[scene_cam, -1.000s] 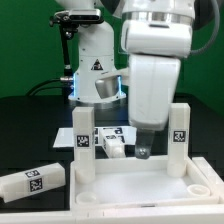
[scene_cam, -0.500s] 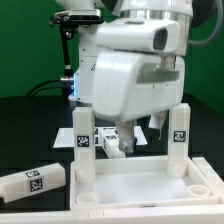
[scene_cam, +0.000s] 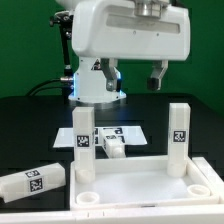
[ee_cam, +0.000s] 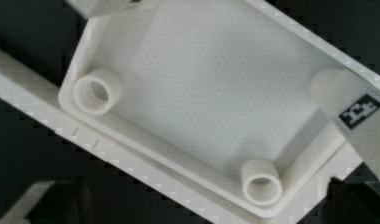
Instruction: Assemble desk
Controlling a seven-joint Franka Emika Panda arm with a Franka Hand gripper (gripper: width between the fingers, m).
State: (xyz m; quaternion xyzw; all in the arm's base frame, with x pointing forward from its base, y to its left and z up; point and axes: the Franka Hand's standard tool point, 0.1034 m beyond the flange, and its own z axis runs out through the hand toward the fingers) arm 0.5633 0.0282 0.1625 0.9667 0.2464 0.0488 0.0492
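Now your gripper [scene_cam: 133, 76] is up and clear. A second ago it hung low between the two standing legs, just over the far edge of the desk top [scene_cam: 135, 178]. It has since risen well above them, and its fingers [scene_cam: 158, 76] are spread wide with nothing held between them. None of the parts has shifted in that time. The desk top lies flat at the front edge of the bench [scene_cam: 30, 130], sockets facing up, well below the open jaws and touching neither finger. The wrist view looks down onto its bare surface. Count one top and four legs. Two legs stand upright in the far corner sockets, the left standing leg [scene_cam: 84, 140] at the exterior view's left and the right standing leg [scene_cam: 179, 135] at its right. Two lie loose. The near loose leg [scene_cam: 35, 182] rests on the bench just off the top's left edge. The far loose leg [scene_cam: 113, 146] lies behind the top between the standing pair, by the marker board [scene_cam: 130, 131]. You have two empty sockets [scene_cam: 88, 197], one at each near corner of the top.
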